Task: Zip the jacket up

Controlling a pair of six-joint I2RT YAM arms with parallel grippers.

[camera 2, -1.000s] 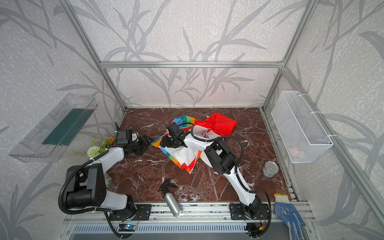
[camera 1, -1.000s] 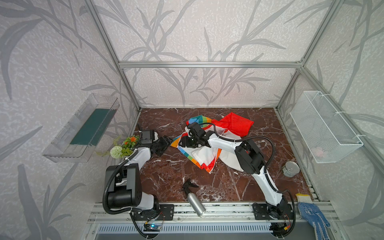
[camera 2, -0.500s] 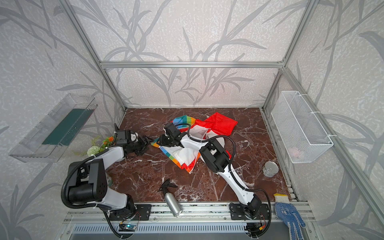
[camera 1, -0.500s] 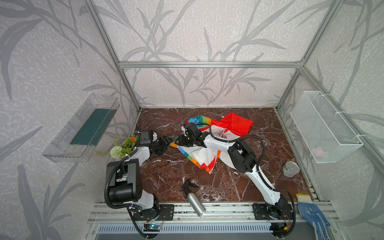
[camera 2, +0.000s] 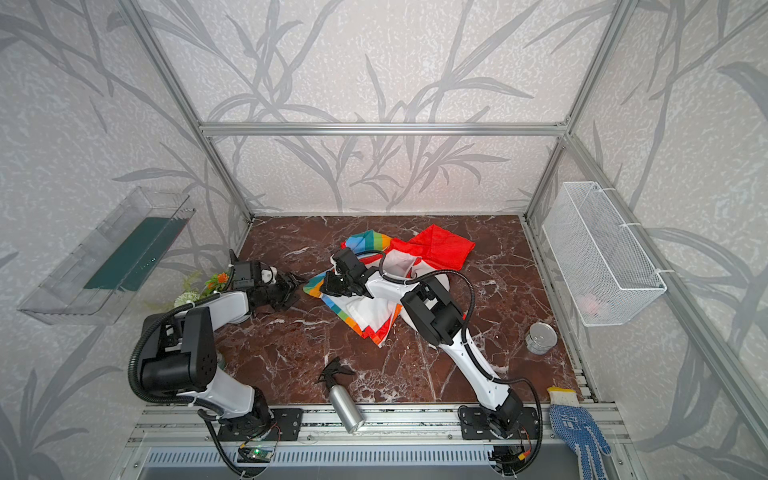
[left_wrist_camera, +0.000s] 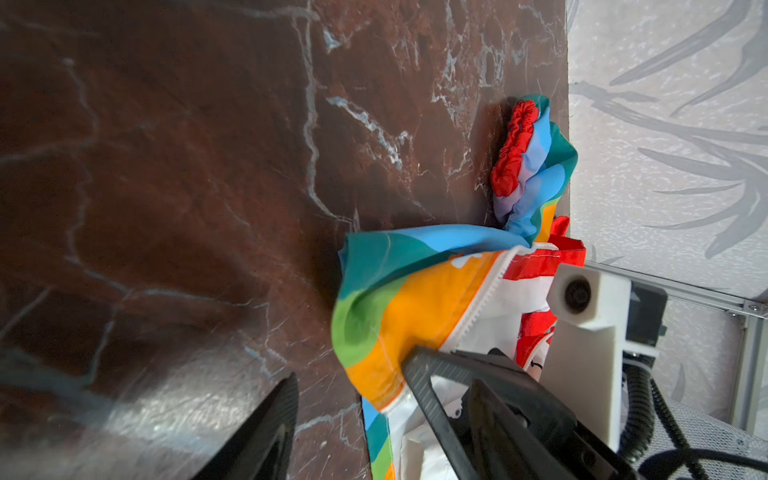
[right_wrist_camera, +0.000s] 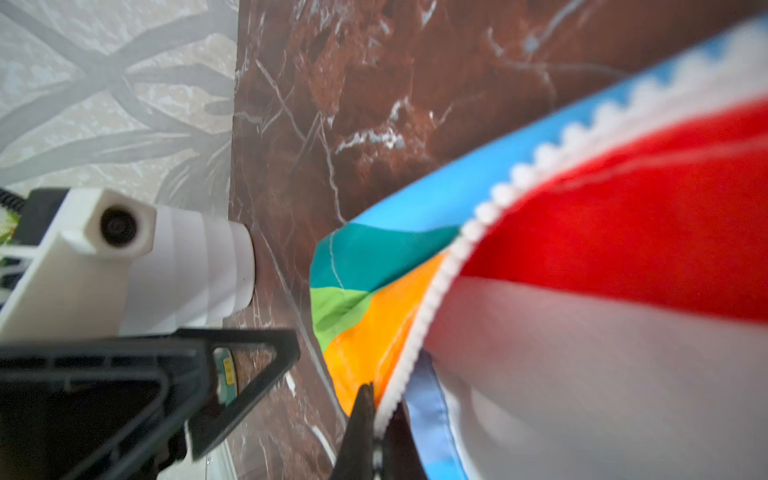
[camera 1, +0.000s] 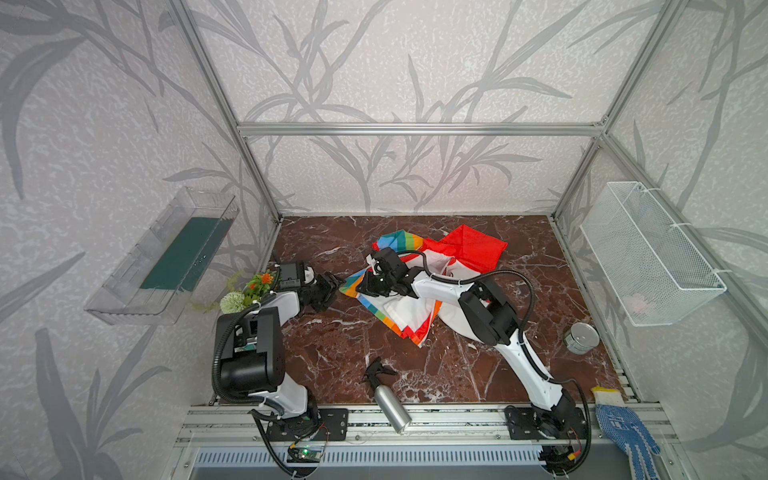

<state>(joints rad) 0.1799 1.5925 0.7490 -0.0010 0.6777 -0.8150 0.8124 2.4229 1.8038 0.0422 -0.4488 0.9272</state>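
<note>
Right fingers [right_wrist_camera: 365,413] pinch the jacket's [camera 1: 409,309] white zipper edge [right_wrist_camera: 432,299]; left fingers [left_wrist_camera: 274,419], parted at its rainbow corner [left_wrist_camera: 386,316], should clamp there firmly, keeping the zipper taut.

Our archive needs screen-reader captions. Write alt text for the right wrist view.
The right gripper, jaws shut, pinches the jacket by its white zipper edge; rainbow and red fabric spreads over the brown marble table. The left arm's white camera is close by.
</note>
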